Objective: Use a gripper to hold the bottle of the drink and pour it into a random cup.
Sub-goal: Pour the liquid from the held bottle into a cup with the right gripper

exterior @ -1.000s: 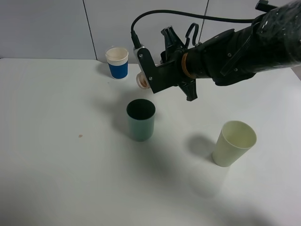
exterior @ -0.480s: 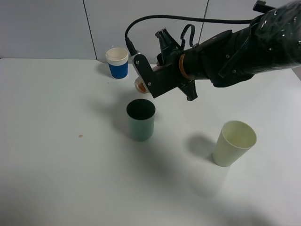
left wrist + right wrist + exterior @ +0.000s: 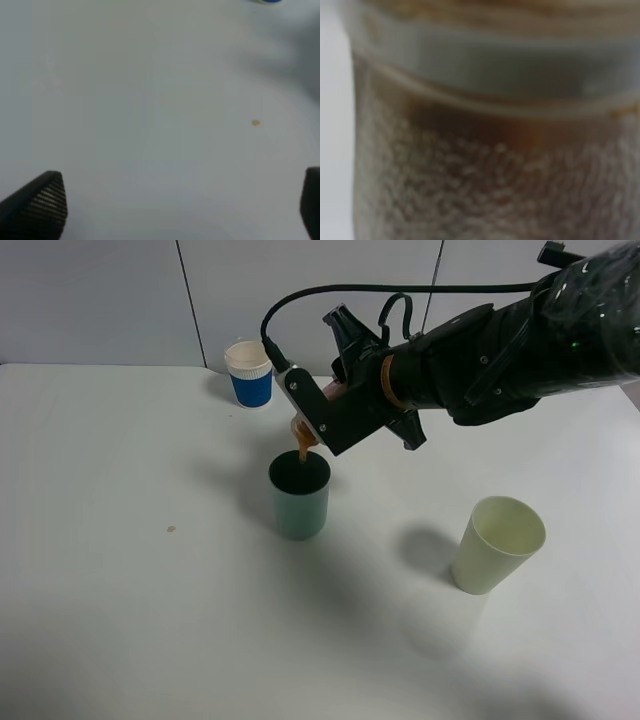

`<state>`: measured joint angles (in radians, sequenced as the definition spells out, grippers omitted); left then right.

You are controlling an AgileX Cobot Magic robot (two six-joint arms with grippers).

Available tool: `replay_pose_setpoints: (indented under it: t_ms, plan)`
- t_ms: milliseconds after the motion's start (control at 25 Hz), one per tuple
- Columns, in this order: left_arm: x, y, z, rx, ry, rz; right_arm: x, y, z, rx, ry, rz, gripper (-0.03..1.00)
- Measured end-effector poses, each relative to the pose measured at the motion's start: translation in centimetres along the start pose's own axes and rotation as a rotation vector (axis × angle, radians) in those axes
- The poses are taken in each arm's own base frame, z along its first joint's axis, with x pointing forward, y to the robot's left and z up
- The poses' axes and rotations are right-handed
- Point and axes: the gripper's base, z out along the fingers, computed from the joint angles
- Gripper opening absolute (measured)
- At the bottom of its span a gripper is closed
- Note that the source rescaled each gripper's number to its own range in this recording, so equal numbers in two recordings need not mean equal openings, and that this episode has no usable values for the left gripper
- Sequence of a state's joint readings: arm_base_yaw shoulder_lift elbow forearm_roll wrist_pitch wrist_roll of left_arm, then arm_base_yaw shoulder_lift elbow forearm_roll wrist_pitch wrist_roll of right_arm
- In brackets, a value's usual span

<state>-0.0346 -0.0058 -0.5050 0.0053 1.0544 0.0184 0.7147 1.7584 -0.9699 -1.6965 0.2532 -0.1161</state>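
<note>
Brown drink [image 3: 301,448] is poured from clear plastic bottle [image 3: 304,429], tilted mouth-down just above teal cup [image 3: 299,502], mid-scene. Bottle is clamped by right gripper [image 3: 320,415]. Judged light, thin-walled, crushable, slippery; rounded body is best gripped, gently.

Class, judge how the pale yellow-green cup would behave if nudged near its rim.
The pale cup looks empty, so probably light. Its base is narrower than its rim, so it likely tips. On the smooth table it might slide instead.
</note>
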Motion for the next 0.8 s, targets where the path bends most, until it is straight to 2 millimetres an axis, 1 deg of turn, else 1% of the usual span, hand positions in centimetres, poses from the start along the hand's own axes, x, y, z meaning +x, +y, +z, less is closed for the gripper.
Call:
replay_pose_setpoints:
  t_ms: [640,800]
  plan:
    - [0.0,0.0,0.0,0.0,0.0,0.0,0.0,0.0,0.0,0.0,0.0,-0.008,0.01]
    - [0.0,0.0,0.0,0.0,0.0,0.0,0.0,0.0,0.0,0.0,0.0,-0.046,0.01]
